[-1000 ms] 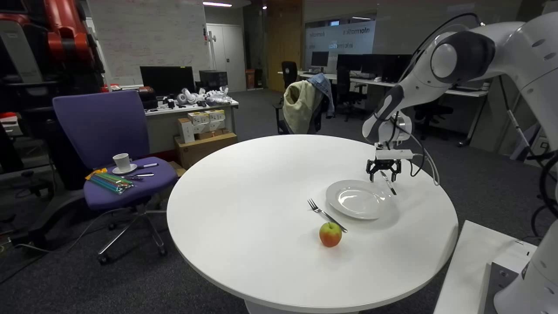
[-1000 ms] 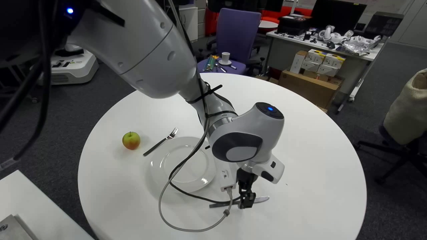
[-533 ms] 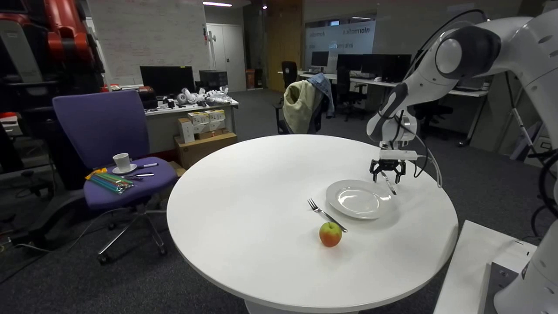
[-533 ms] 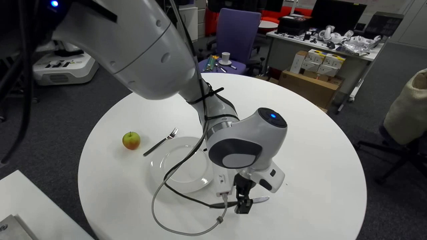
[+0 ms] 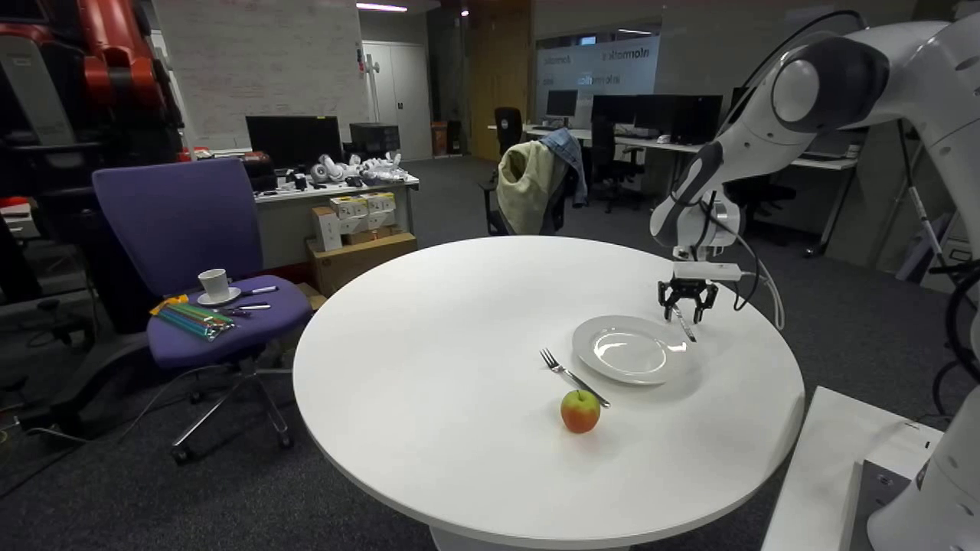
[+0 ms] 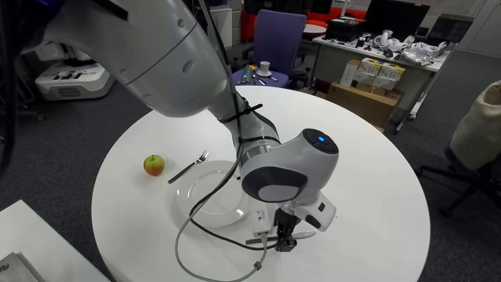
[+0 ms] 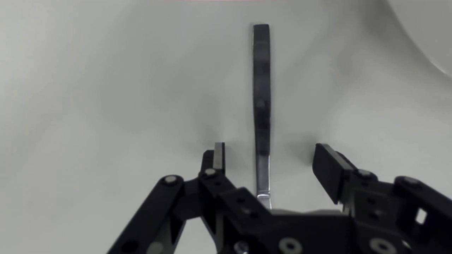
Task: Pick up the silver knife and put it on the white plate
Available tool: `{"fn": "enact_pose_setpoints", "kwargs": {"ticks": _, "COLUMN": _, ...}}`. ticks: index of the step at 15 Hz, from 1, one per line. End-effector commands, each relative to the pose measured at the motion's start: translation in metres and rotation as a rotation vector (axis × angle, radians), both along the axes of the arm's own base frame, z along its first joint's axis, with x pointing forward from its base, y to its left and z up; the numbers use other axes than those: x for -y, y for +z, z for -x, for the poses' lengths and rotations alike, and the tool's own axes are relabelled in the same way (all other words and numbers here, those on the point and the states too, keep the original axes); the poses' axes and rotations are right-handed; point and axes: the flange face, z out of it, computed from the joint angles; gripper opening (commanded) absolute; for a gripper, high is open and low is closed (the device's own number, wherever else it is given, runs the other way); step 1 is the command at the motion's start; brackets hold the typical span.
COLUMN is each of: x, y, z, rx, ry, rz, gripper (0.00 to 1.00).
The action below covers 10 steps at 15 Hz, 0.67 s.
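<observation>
Silver knife (image 7: pixel 262 109) lies flat beside white plate (image 5: pixel 628 352).

Looked like a robotics lab.
Was given away by a white robot arm (image 5: pixel 915 80), a red robot (image 5: pixel 111 38), desktop monitors (image 5: pixel 295 141) and a scribbled whiteboard (image 5: pixel 264 65).

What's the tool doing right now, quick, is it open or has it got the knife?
Tool: open, holding nothing; the knife lies between its jaws, with a gap on each side.

The wrist view crops the white plate (image 7: pixel 429 26).
</observation>
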Motion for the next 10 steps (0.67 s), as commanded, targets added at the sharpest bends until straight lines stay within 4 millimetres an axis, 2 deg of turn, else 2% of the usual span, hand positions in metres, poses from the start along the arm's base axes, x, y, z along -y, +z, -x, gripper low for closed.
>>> {"fn": "enact_pose_setpoints", "kwargs": {"ticks": 1, "x": -0.0034, "y": 0.0142, "z": 0.0100, "rx": 0.036, "ry": 0.010, "rz": 0.001, "gripper": 0.75}}
{"fn": "enact_pose_setpoints", "kwargs": {"ticks": 3, "x": -0.0036, "y": 0.0139, "z": 0.0100, "rx": 0.035, "ry": 0.013, "rz": 0.001, "gripper": 0.76}}
{"fn": "enact_pose_setpoints", "kwargs": {"ticks": 4, "x": -0.0035, "y": 0.0140, "z": 0.0099, "rx": 0.035, "ry": 0.014, "rz": 0.001, "gripper": 0.70}}
{"fn": "enact_pose_setpoints", "kwargs": {"ticks": 5, "x": -0.0034, "y": 0.0142, "z": 0.0099, "rx": 0.035, "ry": 0.014, "rz": 0.002, "gripper": 0.54}}
{"fn": "enact_pose_setpoints", "kwargs": {"ticks": 8, "x": -0.0037, "y": 0.0146, "z": 0.0092, "rx": 0.036, "ry": 0.017, "rz": 0.002, "gripper": 0.34}}
{"fn": "enact_pose_setpoints", "kwargs": {"ticks": 9, "x": -0.0036, "y": 0.0154, "z": 0.0087, "rx": 0.037, "ry": 0.017, "rz": 0.003, "gripper": 0.24}}
{"fn": "enact_pose_setpoints", "kwargs": {"ticks": 10, "x": -0.0038, "y": 0.0158, "z": 0.0085, "rx": 0.037, "ry": 0.017, "rz": 0.003, "gripper": 0.24}}
